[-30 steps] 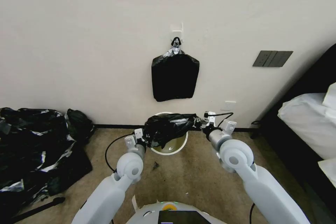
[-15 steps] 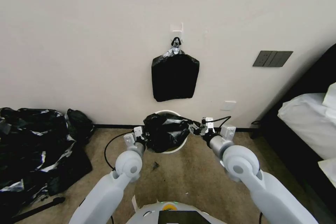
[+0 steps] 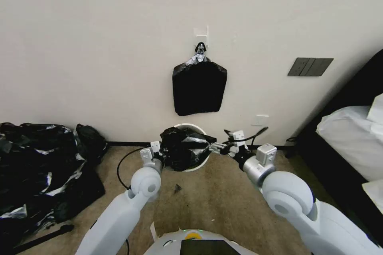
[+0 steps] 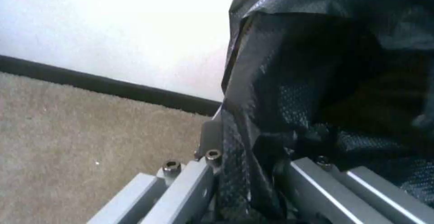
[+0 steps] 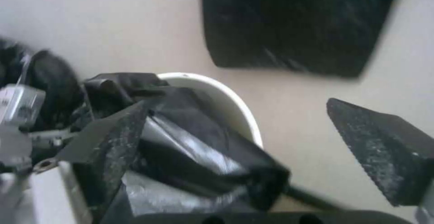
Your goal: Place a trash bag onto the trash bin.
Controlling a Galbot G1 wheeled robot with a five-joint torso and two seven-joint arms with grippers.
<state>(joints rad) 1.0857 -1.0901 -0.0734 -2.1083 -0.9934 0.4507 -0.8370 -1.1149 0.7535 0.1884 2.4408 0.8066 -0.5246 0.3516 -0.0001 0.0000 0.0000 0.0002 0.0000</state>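
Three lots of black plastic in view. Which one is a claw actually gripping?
The crumpled trash bag over the white trash bin, pinched at its edge by the left claw. The flat stack hangs on the wall; the big heap lies on the floor, both untouched.

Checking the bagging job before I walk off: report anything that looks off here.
The trash bag is bunched in a lump on the trash bin, not spread around its rim. The left gripper clamps it; the right gripper is open beside it.
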